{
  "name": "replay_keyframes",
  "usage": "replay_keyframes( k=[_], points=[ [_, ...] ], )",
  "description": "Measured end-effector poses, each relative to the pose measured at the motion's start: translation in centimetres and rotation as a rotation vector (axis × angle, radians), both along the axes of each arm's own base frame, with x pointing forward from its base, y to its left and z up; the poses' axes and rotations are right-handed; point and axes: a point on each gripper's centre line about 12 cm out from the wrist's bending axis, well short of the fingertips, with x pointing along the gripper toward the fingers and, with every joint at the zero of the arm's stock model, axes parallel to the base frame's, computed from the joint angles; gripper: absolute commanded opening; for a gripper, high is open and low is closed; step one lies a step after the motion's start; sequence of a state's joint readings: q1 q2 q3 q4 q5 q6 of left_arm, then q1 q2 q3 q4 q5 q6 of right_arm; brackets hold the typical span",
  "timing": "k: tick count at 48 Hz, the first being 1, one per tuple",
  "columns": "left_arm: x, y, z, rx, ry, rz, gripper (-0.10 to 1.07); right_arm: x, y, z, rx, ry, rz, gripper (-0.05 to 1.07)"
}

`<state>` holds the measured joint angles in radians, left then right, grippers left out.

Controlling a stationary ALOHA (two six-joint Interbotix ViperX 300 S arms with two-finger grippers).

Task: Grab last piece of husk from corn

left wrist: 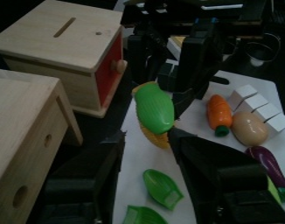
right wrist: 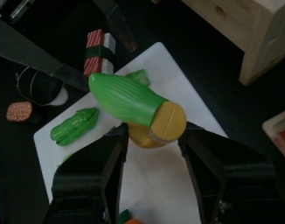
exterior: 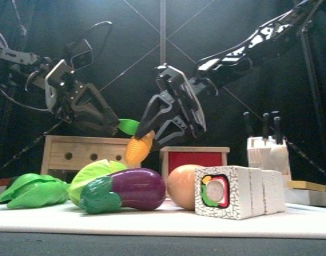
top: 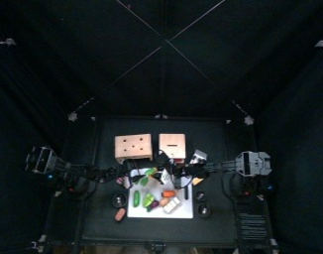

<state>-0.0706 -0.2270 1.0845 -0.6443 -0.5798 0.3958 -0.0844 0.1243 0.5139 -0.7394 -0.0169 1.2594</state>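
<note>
The corn (right wrist: pixel 148 135) is a yellow cob held above the white board (right wrist: pixel 145 188), with the last green husk (right wrist: pixel 124 96) still lying along it. My right gripper (right wrist: pixel 151 140) is shut on the cob's upper end. In the left wrist view the husk (left wrist: pixel 151 109) faces the camera, with yellow cob (left wrist: pixel 158 140) showing under it. My left gripper (left wrist: pixel 156 150) is open just short of the cob, one jaw on each side, not touching it. The right arm's gripper (left wrist: pixel 180 74) shows behind the cob there.
Peeled green husk pieces (left wrist: pixel 163 186) (right wrist: pixel 75 125) lie on the board. A carrot (left wrist: pixel 219 114), a peach-coloured piece (left wrist: pixel 250 129), an eggplant (left wrist: pixel 271 163) and white blocks (left wrist: pixel 253 98) lie beside the cob. Two tan boxes (left wrist: pixel 66 44) (left wrist: pixel 23 131) stand behind. A sushi roll (exterior: pixel 239 192) stands in front.
</note>
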Motion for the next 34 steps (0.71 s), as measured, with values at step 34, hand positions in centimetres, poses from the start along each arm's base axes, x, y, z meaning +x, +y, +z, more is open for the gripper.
replay_keyframes(
  k=[34],
  points=[
    [0.37,0.11,0.93,0.063,-0.059,-0.013,0.82,0.46,0.23,0.69,-0.005,-0.020,0.009,0.50]
  ],
)
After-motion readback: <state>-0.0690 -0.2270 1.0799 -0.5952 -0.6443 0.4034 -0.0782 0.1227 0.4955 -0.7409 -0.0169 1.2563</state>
